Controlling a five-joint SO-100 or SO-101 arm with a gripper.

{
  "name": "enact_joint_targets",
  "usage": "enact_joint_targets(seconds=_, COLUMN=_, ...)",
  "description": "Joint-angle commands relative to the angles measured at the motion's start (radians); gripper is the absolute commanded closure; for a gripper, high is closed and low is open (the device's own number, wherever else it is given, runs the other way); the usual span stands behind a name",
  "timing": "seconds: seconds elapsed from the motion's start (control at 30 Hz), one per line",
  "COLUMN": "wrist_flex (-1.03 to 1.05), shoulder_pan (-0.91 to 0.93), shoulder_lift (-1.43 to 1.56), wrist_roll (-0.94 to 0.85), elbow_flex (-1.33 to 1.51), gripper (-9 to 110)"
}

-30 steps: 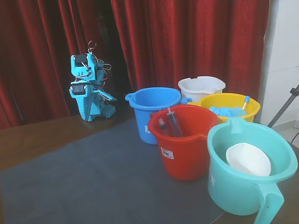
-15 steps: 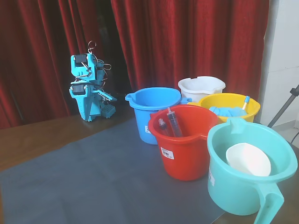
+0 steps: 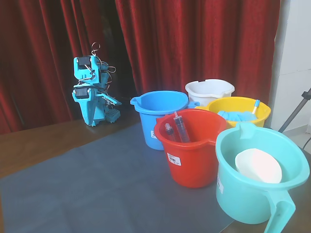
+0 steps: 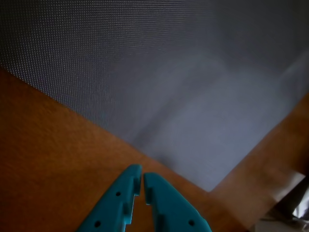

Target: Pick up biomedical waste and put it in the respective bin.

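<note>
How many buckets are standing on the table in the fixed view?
5: blue bucket at left, white bucket behind, yellow bucket at right, red bucket in the middle, teal bucket nearest. None seems hidden.

Down at the bottom edge of the wrist view, the teal gripper [image 4: 143, 176] shows its two fingers [image 4: 118, 200] pressed nearly together, only a thin slit between the tips, nothing held. They hang over bare brown worktop [image 4: 53, 154]. Beyond them a dark grey mat [image 4: 169, 77] fills the upper picture, its corner pointing down right.
</note>
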Motion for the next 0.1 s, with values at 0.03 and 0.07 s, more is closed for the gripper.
enact_joint_targets(seconds=0.03, wrist_flex=0.005, shoulder_pan=-0.002, shoulder_lift=0.002, wrist_roll=-0.003, elbow_flex=-0.017, gripper=102)
enact_joint_targets(seconds=0.07, wrist_flex=0.005, shoulder_pan=-0.002, shoulder_lift=0.002, wrist_roll=-0.003, elbow_flex=-0.017, gripper=102)
